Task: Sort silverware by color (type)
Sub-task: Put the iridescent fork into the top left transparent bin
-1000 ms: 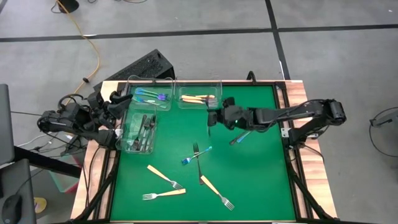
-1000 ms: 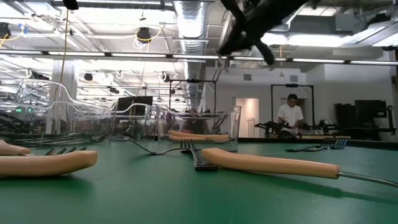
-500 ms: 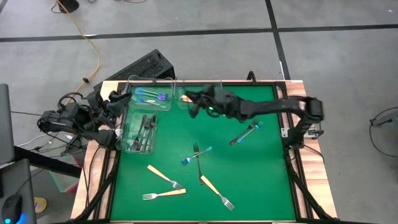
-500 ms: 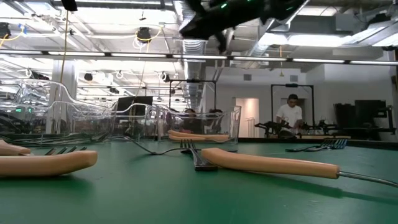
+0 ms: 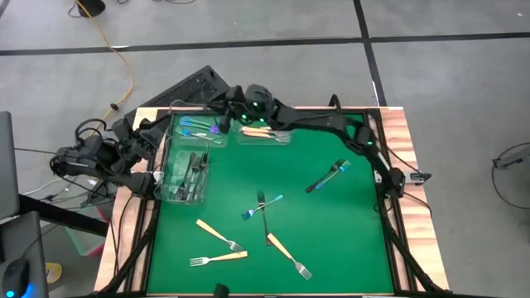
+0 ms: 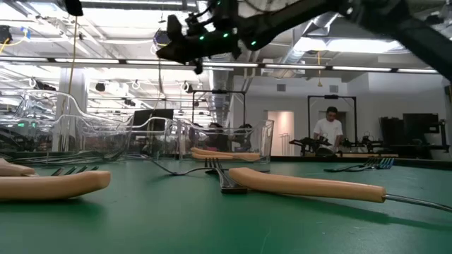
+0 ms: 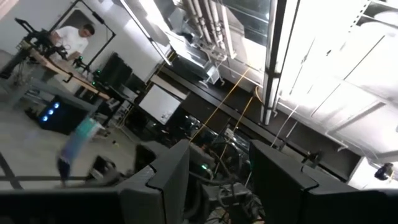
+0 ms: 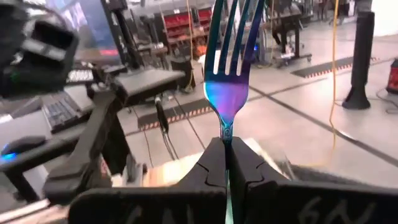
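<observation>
Above the table's (image 5: 331,223) far-left bins: right gripper (image 8: 225,163), jaws clamped on one blue-iridescent fork (image 8: 227,74), tines up. Off the left edge: left gripper (image 7: 217,180), jaws apart, empty. Remaining forks (image 5: 263,217) loose on the table.

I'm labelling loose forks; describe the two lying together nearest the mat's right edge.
On the green mat, look right of centre, away from the fork cluster. A dark-handled fork and a blue one lie diagonally there together, the bluish tines toward the right edge; they touch no other fork.
</observation>
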